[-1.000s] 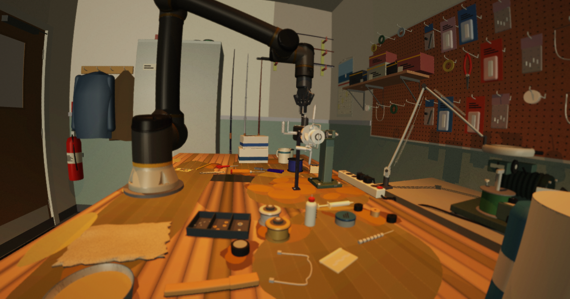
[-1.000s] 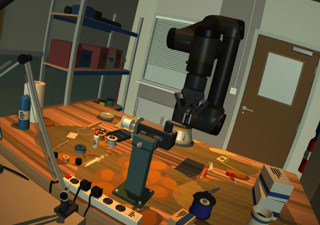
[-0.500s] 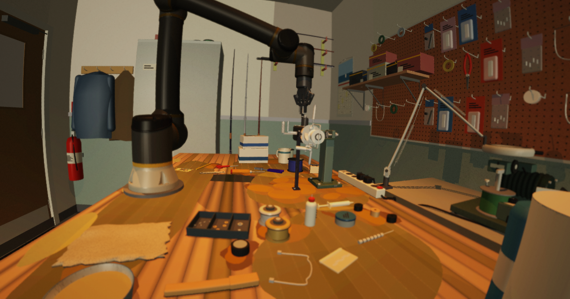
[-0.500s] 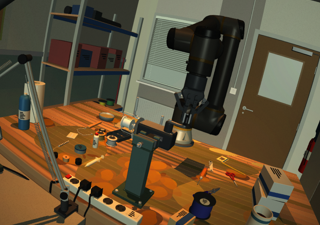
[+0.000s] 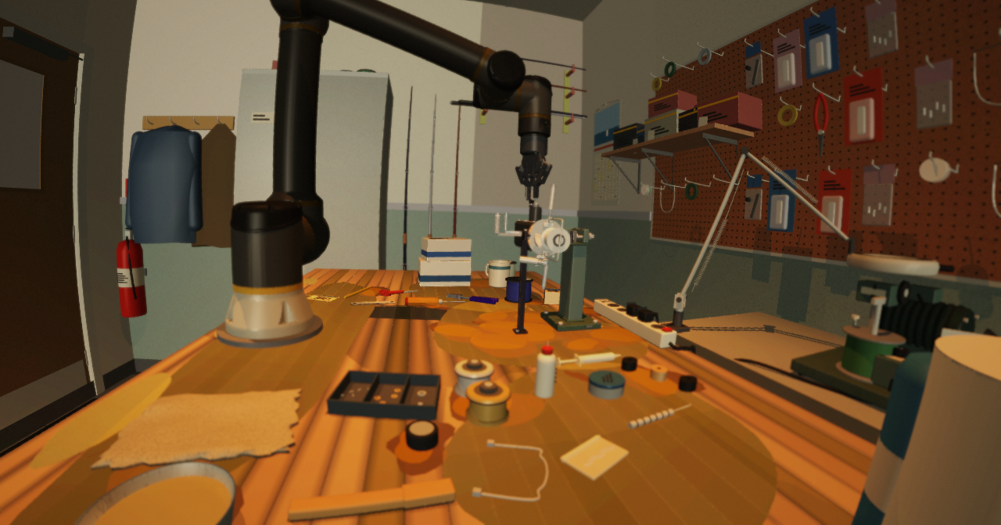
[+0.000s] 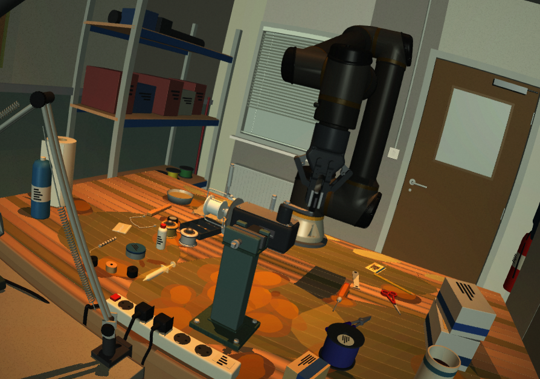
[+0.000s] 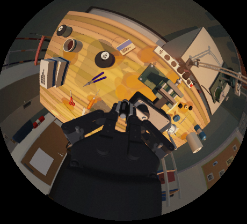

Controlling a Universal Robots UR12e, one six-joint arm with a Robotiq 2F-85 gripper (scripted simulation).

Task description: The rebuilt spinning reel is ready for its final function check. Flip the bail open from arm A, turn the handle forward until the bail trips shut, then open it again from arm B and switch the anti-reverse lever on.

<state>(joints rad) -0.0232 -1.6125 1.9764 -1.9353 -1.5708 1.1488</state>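
The anti-reverse lever (image 7: 123,110) is a small light-tipped stub on top of the dark reel body, and I hold nothing in my gripper (image 7: 123,112) (image 6: 314,203) (image 5: 533,187), which points straight down from above. The spinning reel (image 5: 542,236) (image 6: 266,229) is clamped in a green vise stand (image 6: 233,279) (image 5: 574,277) at the middle of the bench. Its white spool (image 6: 216,206) faces away from the arm. The handle (image 5: 500,226) sticks out to the side, and the bail wire is too thin to judge.
The vise stand's base plate (image 6: 224,327) is bolted to the bench just below the reel. A power strip (image 6: 170,334), a lamp arm (image 6: 69,218), a blue line spool (image 6: 342,344), stacked boxes (image 6: 462,319) and small tools lie around; a parts tray (image 5: 385,395) sits nearer the front.
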